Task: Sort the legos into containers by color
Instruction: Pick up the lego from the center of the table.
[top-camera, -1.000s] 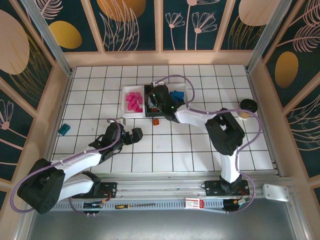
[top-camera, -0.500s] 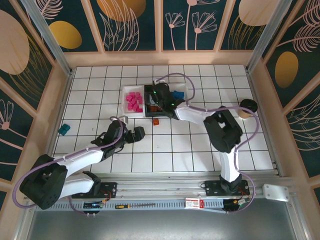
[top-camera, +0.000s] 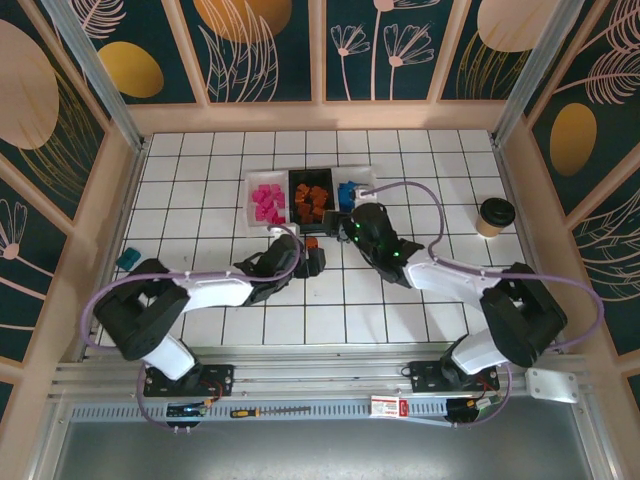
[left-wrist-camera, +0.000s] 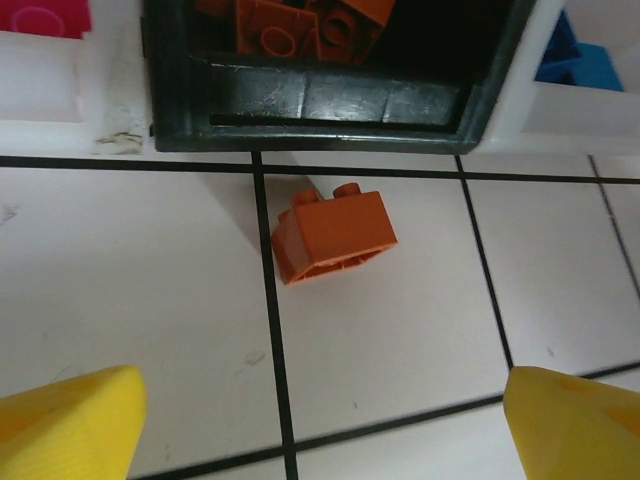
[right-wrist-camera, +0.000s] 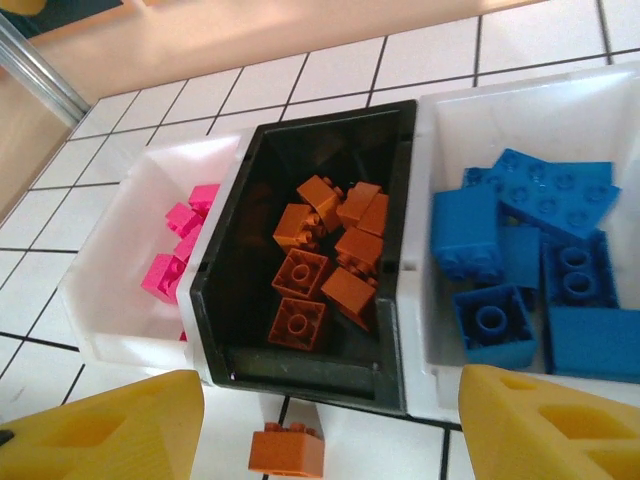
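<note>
From above, the three trays sit in a row on the far middle of the tiled table: the left white tray (top-camera: 248, 205) holds pink bricks (top-camera: 266, 201), the black tray (top-camera: 292, 205) holds orange bricks (top-camera: 313, 197), and the right white tray (top-camera: 360, 172) holds blue bricks (top-camera: 347, 192). A loose orange brick (top-camera: 312, 243) lies on a tile just near the black tray. The left gripper (top-camera: 312, 262) is close on the brick's near side, and the right gripper (top-camera: 343, 222) is near the trays' right end.

In the left wrist view, the left gripper (left-wrist-camera: 320, 430) has its jaws spread wide and empty. The loose orange brick (left-wrist-camera: 333, 236) lies tipped on its side beyond them, just near the black tray's (left-wrist-camera: 330, 100) wall.

In the right wrist view, the right gripper (right-wrist-camera: 325, 435) also has its jaws apart, gripping nothing. The pink bricks (right-wrist-camera: 180, 250), orange bricks (right-wrist-camera: 330, 255) and blue bricks (right-wrist-camera: 530, 260) fill their trays, and the loose orange brick (right-wrist-camera: 287, 450) lies on the tile between the fingers (right-wrist-camera: 110, 430).
</note>
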